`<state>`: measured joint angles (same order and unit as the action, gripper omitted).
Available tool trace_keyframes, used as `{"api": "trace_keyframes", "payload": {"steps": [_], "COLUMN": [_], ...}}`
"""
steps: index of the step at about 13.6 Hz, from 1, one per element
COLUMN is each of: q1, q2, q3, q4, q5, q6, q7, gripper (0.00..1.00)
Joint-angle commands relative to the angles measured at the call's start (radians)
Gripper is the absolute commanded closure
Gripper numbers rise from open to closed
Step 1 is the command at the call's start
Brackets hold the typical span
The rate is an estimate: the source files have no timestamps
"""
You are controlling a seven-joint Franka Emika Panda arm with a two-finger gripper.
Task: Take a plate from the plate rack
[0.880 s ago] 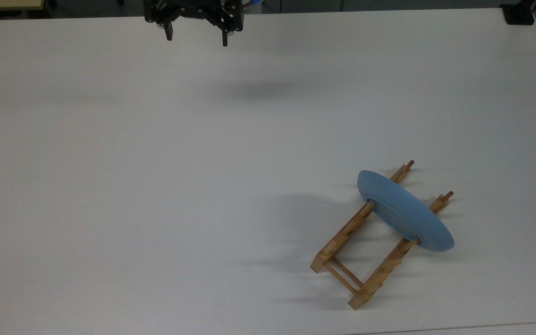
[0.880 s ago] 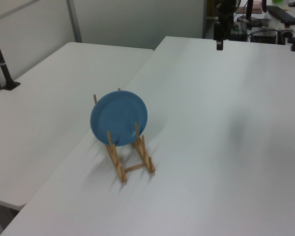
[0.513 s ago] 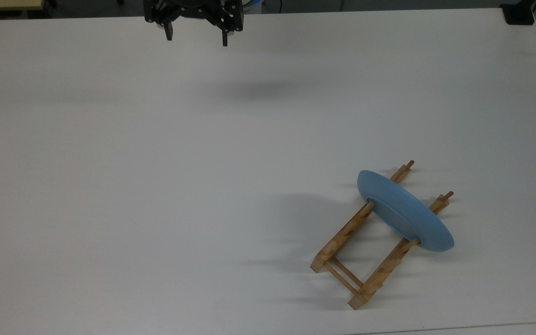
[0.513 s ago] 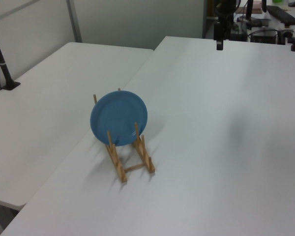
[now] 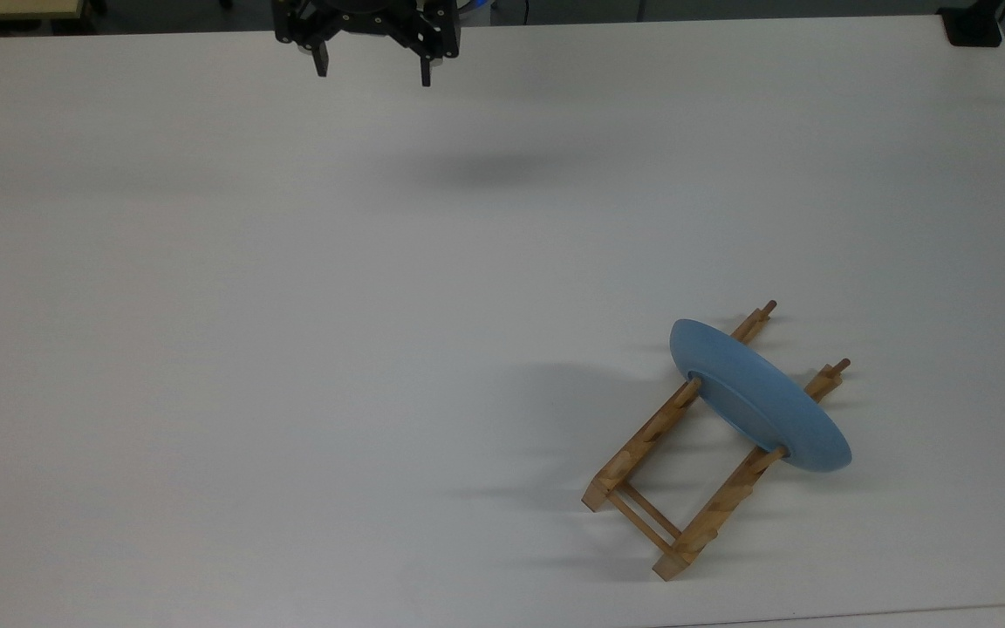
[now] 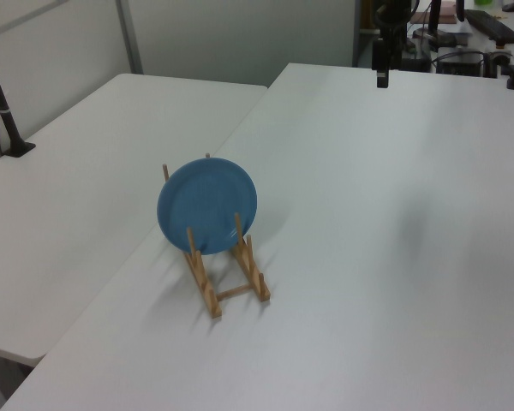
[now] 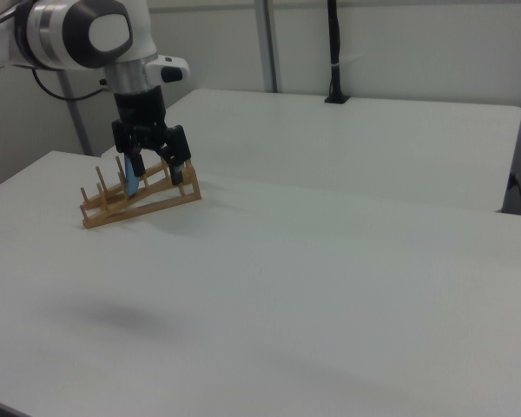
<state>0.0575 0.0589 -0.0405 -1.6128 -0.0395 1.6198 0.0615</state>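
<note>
Hanging at the top edge of the top view, left of centre, the black gripper [image 5: 372,71] has its two fingers spread wide apart with nothing between them; a soft shadow lies on the table below it in the frame. In the left view the gripper [image 6: 382,79] sits at the upper right, above the far end of the table. In the right view the gripper [image 7: 157,174] is at the upper left, on a white and grey arm [image 7: 78,30].

The white table [image 5: 293,349] is plain and matte. In the left view a second white table [image 6: 77,188] adjoins it on the left view's left, with a black post [image 6: 2,107] standing on it and pale partition walls behind.

The plate [image 5: 757,397] is at the lower right of the top view, well apart from the gripper. It is round, shallow and matte light blue, standing on edge in the plate rack [image 5: 694,471], leaning against upright pegs. In the top view its edge runs diagonally from upper left to lower right, across the rack.

The rack is light-brown wood, with two notched rails joined by thin crossbars; its long axis runs from lower left to upper right of the top view. In the left view the plate [image 6: 207,205] shows a broad round face at centre left, on the rack [image 6: 227,274].
</note>
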Motion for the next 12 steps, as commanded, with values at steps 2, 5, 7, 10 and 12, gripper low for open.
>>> {"api": "trace_keyframes", "payload": {"steps": [2, 5, 7, 10, 12], "q1": [0.063, 0.134, 0.189, 0.29, 0.346], "q2": [-0.011, 0.01, 0.054, 0.127, 0.174], "q3": [0.004, 0.002, 0.002, 0.004, 0.002], "q4": [0.036, 0.039, 0.06, 0.083, 0.086], "q5": [0.046, 0.023, -0.041, -0.184, -0.281], "q6": [0.093, 0.224, 0.316, 0.44, 0.497], "q7": [-0.011, 0.03, 0.096, 0.266, 0.392], "gripper": [0.0, 0.0, 0.0, 0.0, 0.0]}}
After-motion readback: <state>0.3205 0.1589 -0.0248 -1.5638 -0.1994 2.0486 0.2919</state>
